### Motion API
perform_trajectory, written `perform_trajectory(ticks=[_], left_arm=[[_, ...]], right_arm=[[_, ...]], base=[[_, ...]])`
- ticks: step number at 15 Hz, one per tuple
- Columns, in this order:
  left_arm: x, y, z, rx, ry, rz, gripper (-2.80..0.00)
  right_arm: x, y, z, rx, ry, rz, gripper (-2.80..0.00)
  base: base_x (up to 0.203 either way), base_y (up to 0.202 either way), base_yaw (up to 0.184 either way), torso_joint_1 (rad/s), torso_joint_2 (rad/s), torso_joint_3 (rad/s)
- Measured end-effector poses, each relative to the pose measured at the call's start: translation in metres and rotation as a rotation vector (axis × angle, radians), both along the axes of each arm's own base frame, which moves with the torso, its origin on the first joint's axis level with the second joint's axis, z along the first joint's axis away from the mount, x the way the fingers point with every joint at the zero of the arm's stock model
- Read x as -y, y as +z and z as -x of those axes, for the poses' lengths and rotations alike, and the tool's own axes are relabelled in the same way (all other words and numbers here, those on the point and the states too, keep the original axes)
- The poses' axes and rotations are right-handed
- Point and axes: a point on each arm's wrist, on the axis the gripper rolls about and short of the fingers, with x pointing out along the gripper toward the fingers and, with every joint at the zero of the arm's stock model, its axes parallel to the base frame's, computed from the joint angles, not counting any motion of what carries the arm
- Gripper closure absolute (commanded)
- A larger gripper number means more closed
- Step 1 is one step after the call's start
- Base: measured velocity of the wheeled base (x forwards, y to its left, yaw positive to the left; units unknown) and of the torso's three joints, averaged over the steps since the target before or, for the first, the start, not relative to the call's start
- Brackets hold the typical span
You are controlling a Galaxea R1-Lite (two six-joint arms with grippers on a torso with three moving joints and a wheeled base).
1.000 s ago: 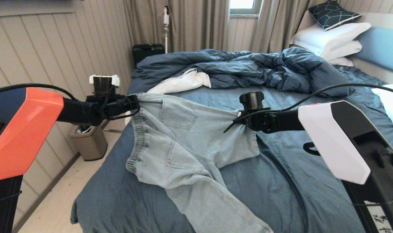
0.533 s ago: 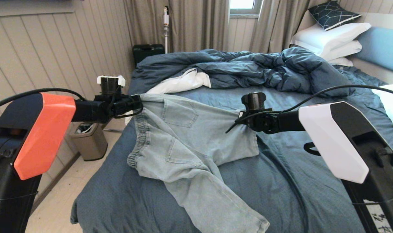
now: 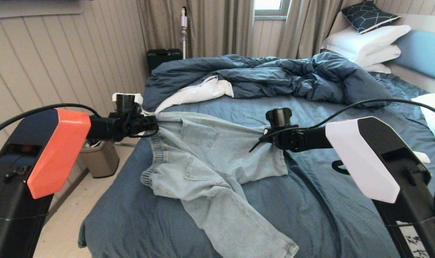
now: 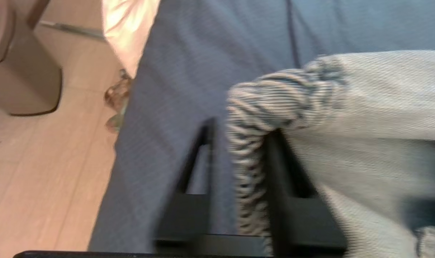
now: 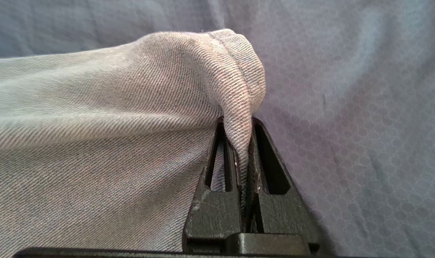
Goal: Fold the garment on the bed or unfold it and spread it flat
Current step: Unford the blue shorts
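Pale light-blue denim shorts [image 3: 206, 157] lie on the large bed with the slate-blue sheet [image 3: 310, 200], back side up, two patch pockets showing. The gathered elastic waistband [image 3: 156, 154] runs along the bed's left edge. One leg trails toward the near foot of the bed; the other extends to the right.

Left tool [image 3: 151, 123], on the orange-cased arm: at the far-left corner of the waistband, just above the sheet. In the left wrist view the left tool [image 4: 239, 172] has its jaws parted, with the waistband's ribbed corner [image 4: 260, 107] draped between the two fingers [image 4: 278, 168]. The fabric lies against one finger and stands clear of the other. No clamping visible, so the jaws are part-open around the cloth, not pinching it.

Right tool [image 3: 265, 138], on the white-cased arm: at the upper hem corner of the right-hand leg, holding it a little above the sheet. In the right wrist view the right tool [image 5: 243, 168] is closed tight on a fold of the stitched hem [image 5: 242, 82]; denim is squeezed thin between both fingers.

The cloth between the two tools hangs as a shallow raised ridge.

Behind the shorts: a rumpled dark blue duvet [image 3: 274, 77] with a white lining [image 3: 199, 93] exposed. Stacked white pillows [image 3: 368, 43] sit at the light blue padded headboard [image 3: 423, 53]. A small tan waste bin [image 3: 99, 159] stands on the floor left of the bed.
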Motion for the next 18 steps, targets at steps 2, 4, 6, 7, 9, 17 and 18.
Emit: perform_trajectory(ticks=[2,4,6,7,9,17,18], left_arm=[[-0.003,0.0,0.0,-0.004,0.007,-0.006,-2.8],[-0.01,0.001,-0.001,-0.004,0.017,-0.013,-2.8],[-0.016,0.002,-0.001,-0.012,0.026,-0.012,-2.8],[-0.017,0.002,-0.001,-0.013,0.027,-0.012,-2.8],[-0.019,0.003,0.0,-0.012,0.031,-0.011,-2.8],[-0.055,0.016,0.002,0.002,0.083,-0.004,-2.8],[-0.057,0.017,0.002,-0.005,0.086,-0.004,-2.8]], right_arm=[[0.001,-0.002,-0.001,-0.004,-0.002,0.001,0.0],[0.001,-0.003,-0.001,-0.006,-0.001,0.0,0.0],[0.001,-0.003,-0.001,-0.007,0.003,-0.001,0.0],[0.001,-0.003,-0.001,-0.008,0.002,-0.001,0.0],[0.002,-0.003,-0.001,-0.008,0.002,-0.001,0.0],[0.003,-0.005,-0.001,-0.011,0.013,-0.008,0.0],[0.003,-0.005,-0.001,-0.012,0.013,-0.007,0.0]], base=[[0.0,0.0,0.0,0.0,0.0,0.0],[0.0,0.0,0.0,0.0,0.0,0.0],[0.0,0.0,0.0,0.0,0.0,0.0],[0.0,0.0,0.0,0.0,0.0,0.0],[0.0,0.0,0.0,0.0,0.0,0.0],[0.0,0.0,0.0,0.0,0.0,0.0],[0.0,0.0,0.0,0.0,0.0,0.0]])
